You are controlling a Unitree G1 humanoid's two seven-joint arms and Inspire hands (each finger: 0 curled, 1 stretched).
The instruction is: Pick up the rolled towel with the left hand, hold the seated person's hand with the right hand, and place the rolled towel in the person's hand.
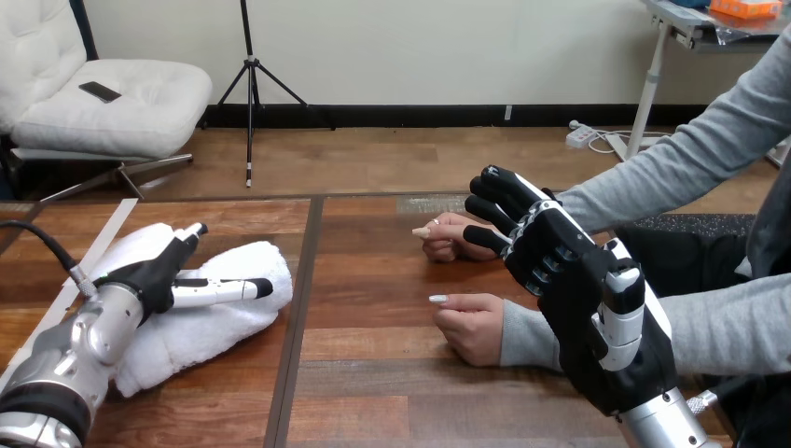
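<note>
Now I should wrap my open left hand snugly round the towel by the table left edge; right hand open too.

Looked like a lab-style test room: wooden desk up front, black tripod on the wood floor, white padded chair, power strip beside a metal-legged bench.

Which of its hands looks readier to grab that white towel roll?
The left hand: it lies right on the rolled towel. The right hand hangs well away from it, raised beside the person's hands.
</note>
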